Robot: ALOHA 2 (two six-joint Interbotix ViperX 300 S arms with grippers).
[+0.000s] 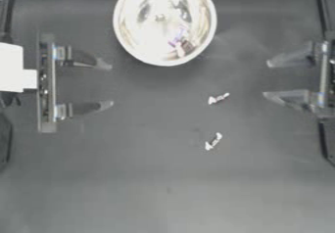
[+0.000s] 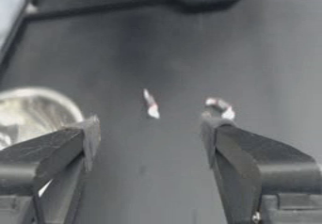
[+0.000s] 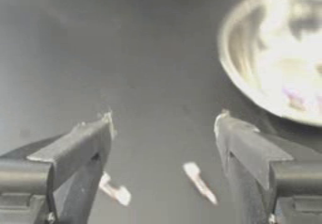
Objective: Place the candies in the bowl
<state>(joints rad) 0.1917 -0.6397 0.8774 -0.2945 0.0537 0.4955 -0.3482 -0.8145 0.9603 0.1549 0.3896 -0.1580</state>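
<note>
While both arms sat drawn back at the sides, the scene read as follows.

Left gripper (image 1: pixel 105 84): its dark fingers (image 2: pixel 56 148) were spread wide with nothing between them, at the left side of the dark tabletop (image 1: pixel 131 178).

Right gripper (image 1: pixel 268 80): its fingers (image 3: pixel 245 148) were likewise parted and empty, at the right side of the tabletop.

Loose candies: two tiny white twist-ended wrapped candies with reddish marks lay on the bare tabletop between the two grippers, nearer the right one; the upper candy (image 1: pixel 218 98) and the lower candy (image 1: pixel 213 141) lay apart from each other, both clear of either gripper.

Bowl: the large round glossy whitish bowl (image 1: pixel 131 26) stood at the far middle edge of the tabletop, well apart from the loose candies.

Bowl contents: a pink-purple wrapper (image 1: pixel 178 41) and something pale beside it showed low inside the bowl; glare hid how many sweets lay there.
</note>
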